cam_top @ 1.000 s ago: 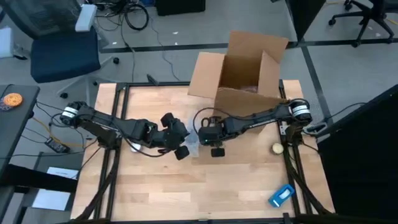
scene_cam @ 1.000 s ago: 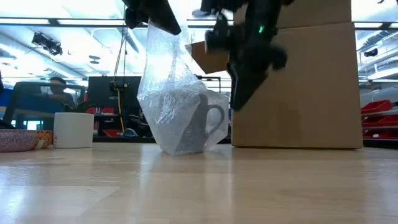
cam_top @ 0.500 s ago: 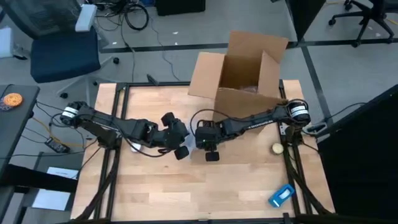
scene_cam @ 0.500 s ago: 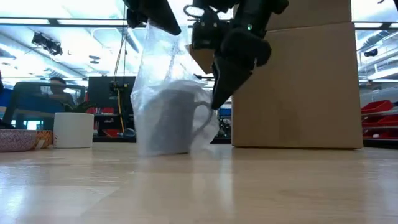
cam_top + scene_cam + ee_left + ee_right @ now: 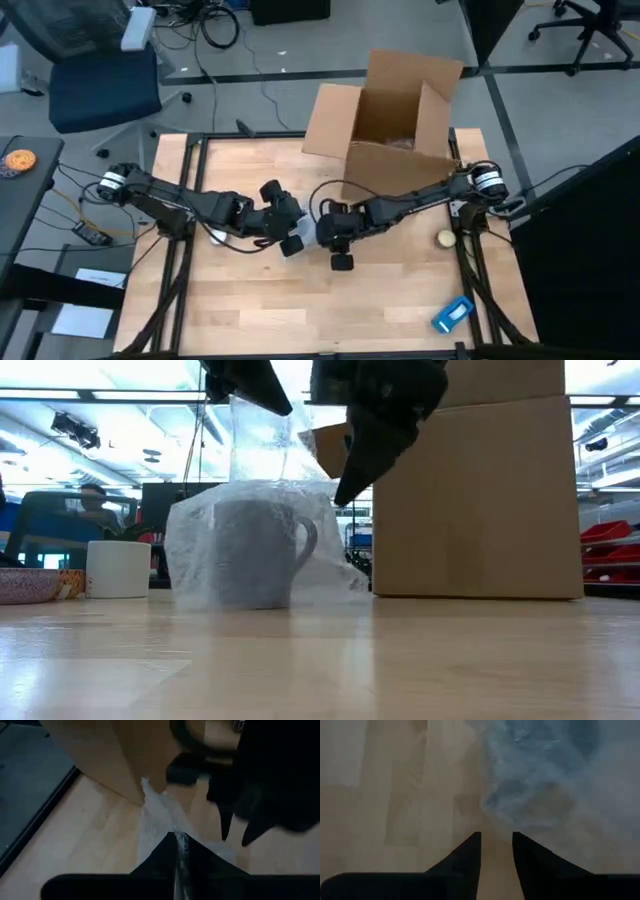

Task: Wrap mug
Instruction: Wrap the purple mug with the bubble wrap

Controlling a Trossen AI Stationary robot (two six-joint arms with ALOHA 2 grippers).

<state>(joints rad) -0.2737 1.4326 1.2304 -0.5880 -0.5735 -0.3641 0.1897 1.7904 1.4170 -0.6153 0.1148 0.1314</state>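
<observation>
A grey mug (image 5: 252, 555) stands upright on the table inside a sheet of clear bubble wrap (image 5: 250, 530), its handle toward the table's right. The wrap rises from around the mug to my left gripper (image 5: 245, 382), which is shut on its top above the mug. In the high view the wrap (image 5: 308, 236) shows as a pale patch between both grippers. My right gripper (image 5: 496, 840) hangs just right of the mug, slanting down, its fingers a small gap apart over bare wood; the wrap (image 5: 540, 795) lies just ahead of it. My left gripper pinches the bubble wrap's gathered upper part (image 5: 179, 851) between its two shut fingers, coming from above. The wrap hangs below the fingers as a narrow strip and widens around the mug. Its lower folds lie on the table.
An open cardboard box (image 5: 390, 120) stands at the far side, behind and to the right of the mug. A white cup (image 5: 118, 568) stands to the left. A small yellowish ball (image 5: 444, 238) and a blue object (image 5: 452, 313) lie toward the right edge.
The wrapped mug, tilted a second ago, has moved toward the table's left and now stands upright, with the wrap spread wider around its base. My right gripper has gone toward the near edge and slightly left. My left gripper has kept its hold.
</observation>
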